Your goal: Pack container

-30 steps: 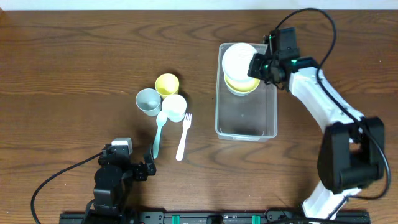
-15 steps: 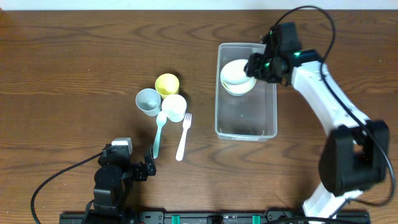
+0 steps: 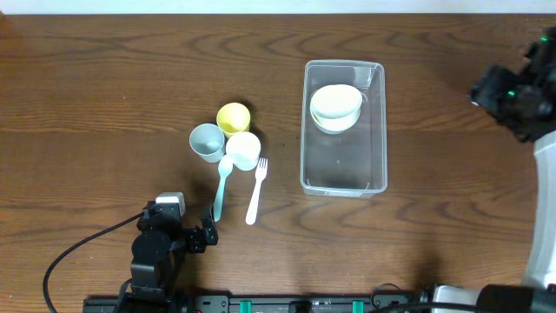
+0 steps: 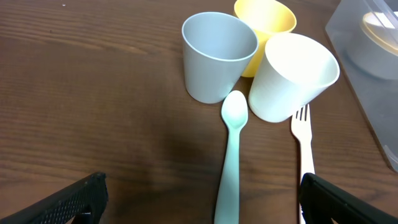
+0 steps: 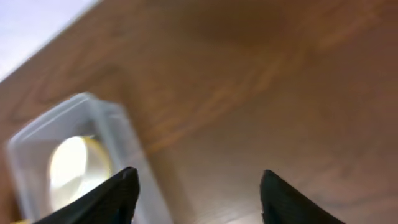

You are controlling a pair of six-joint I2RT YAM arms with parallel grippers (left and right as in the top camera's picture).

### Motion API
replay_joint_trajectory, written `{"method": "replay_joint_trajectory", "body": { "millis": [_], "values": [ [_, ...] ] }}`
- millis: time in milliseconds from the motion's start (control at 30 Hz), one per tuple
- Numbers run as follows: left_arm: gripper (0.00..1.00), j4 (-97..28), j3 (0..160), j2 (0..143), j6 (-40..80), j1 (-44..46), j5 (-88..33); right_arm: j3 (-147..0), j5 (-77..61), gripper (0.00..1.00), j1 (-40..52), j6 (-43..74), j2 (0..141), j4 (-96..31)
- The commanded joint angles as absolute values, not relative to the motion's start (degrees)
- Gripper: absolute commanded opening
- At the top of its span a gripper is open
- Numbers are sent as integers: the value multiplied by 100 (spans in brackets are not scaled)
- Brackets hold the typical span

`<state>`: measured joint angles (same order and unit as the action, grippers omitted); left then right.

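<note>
The container (image 3: 303, 130) lies right of centre near the surface's far edge, bowls (image 3: 335, 104) in its far end. Left pincer (image 4: 202, 196) and right pincer (image 5: 196, 193) gape empty; best pinch the white cup (image 4: 292, 78) by its rim next.

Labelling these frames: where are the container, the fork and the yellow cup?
container (image 3: 343, 161), overhead view, bare floor.
fork (image 3: 255, 196), overhead view, handle.
yellow cup (image 3: 233, 116), overhead view, its inside.

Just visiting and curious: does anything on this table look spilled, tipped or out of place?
Nothing stands out. The bowls sit nested inside the container, three cups stand upright, and the spoon and fork lie flat beside them.
</note>
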<state>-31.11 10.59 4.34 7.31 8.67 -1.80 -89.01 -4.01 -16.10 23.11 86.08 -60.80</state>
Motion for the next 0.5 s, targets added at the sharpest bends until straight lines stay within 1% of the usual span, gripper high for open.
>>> {"method": "replay_joint_trajectory", "body": {
  "millis": [0,100,133,167,200,233,300,333,400,467],
  "values": [
    [98,-3105,1070,397,740,843,-239,-8586,-1310,59,-1750,1905,8818,-6082],
    [98,-3105,1070,397,740,843,-239,-8359,-1586,50,-1446,1717,8910,-5924],
    [98,-3105,1070,397,740,843,-239,-8298,-1588,42,-1282,1638,8936,-5843],
    [98,-3105,1070,397,740,843,-239,-8237,-1590,29,-1072,1559,8973,-5741],
    [98,-3103,1070,397,740,843,-239,-8189,-1584,19,-840,1496,9017,-5631],
    [97,-3103,1070,397,740,843,-239,-8154,-1551,15,-602,1468,9083,-5518],
    [98,-3103,1070,397,740,843,-239,-8141,-1396,8,-158,1470,9251,-5304],
    [98,-3103,1070,397,740,843,-242,-8141,-1284,6,123,1470,9393,-5100],
    [98,-3105,1070,397,740,843,-239,-8141,-1227,2,408,1470,9592,-4799],
    [98,-3103,1070,397,740,843,-239,-8141,-1225,1,718,1474,9920,-4353]
  ]
}}
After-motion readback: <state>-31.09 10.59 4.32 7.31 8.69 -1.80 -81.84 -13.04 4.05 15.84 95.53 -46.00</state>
